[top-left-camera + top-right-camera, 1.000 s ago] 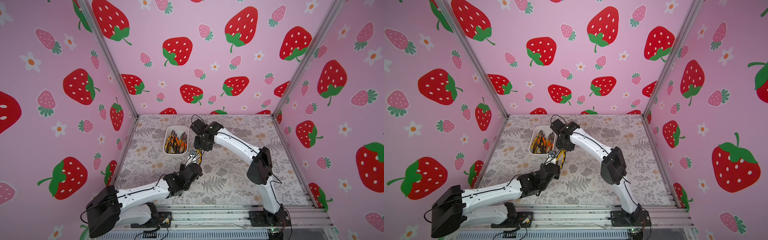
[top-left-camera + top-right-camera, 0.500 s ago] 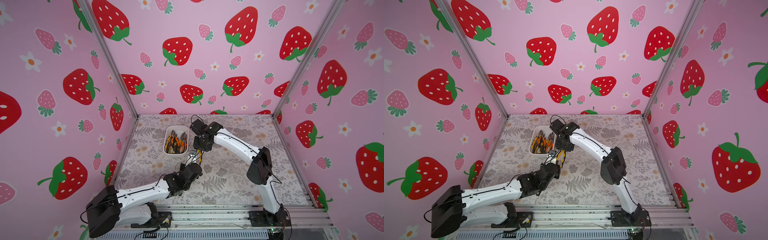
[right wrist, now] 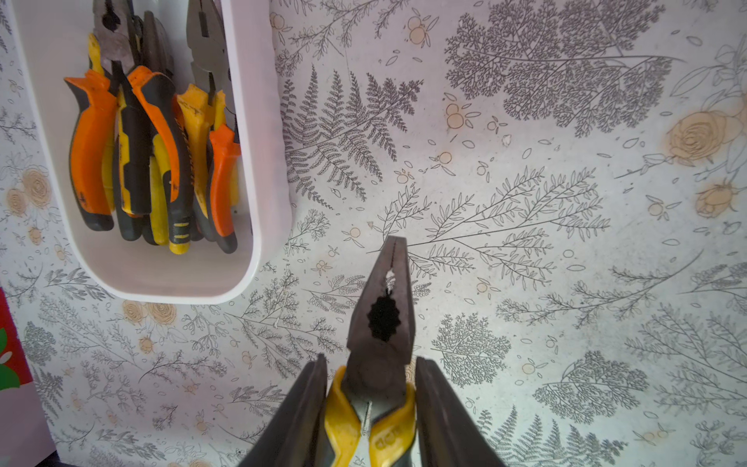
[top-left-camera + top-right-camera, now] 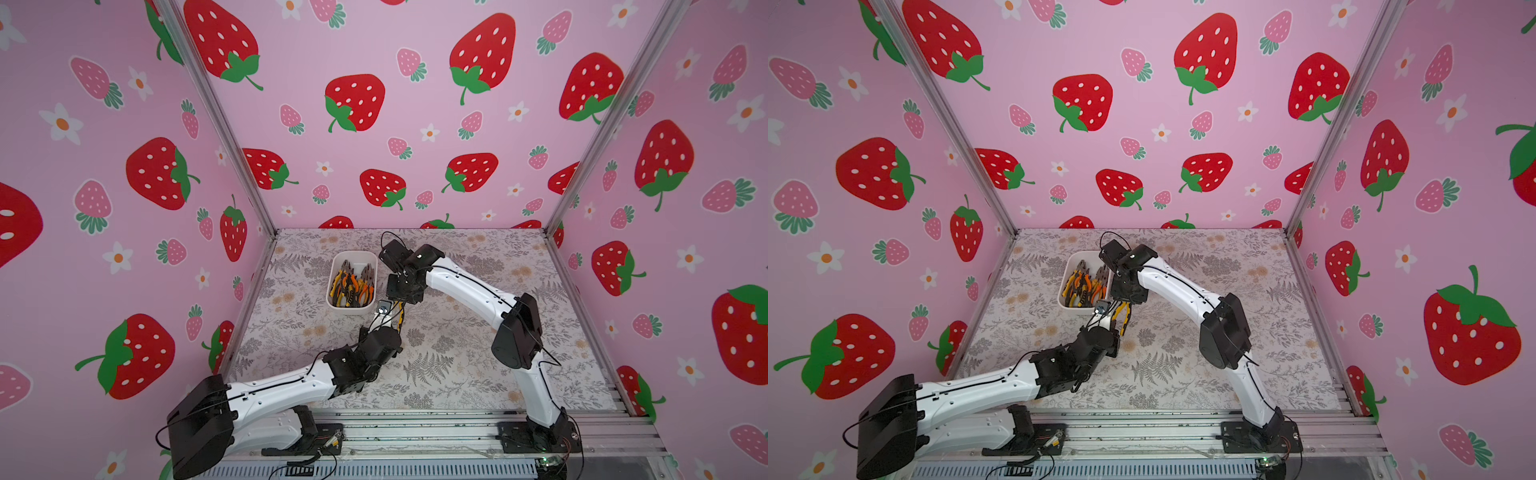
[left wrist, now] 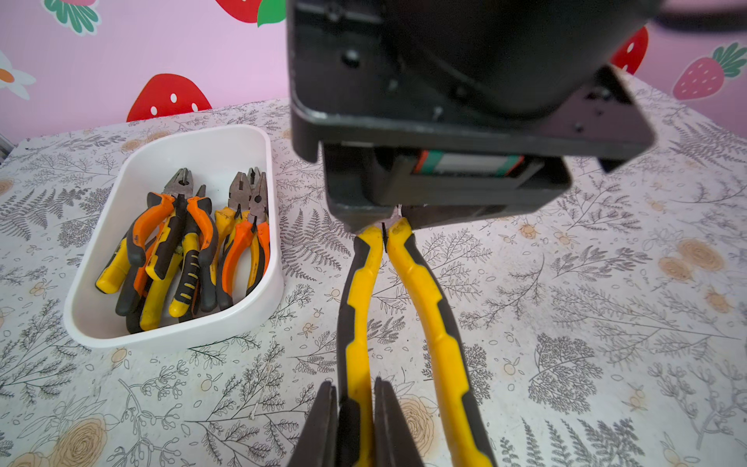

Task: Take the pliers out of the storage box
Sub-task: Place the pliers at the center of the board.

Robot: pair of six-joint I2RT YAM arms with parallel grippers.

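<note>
1 yellow-handled plier [image 5: 366, 283] out, held just beside storage box [image 5: 182, 337]: L gripper [image 5: 355, 388] clamped on one handle, R gripper [image 3: 372, 360] part open around pivot. Other pliers [image 5: 190, 242] not yet out; most work left.

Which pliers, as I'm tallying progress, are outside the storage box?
The yellow-and-black pair, gripped by the left gripper, with the right gripper part open around it; every other pair lies inside the storage box.

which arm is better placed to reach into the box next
Right: right gripper is beside the storage box; left gripper, clamped on a handle, can likely keep the yellow pliers.
</note>
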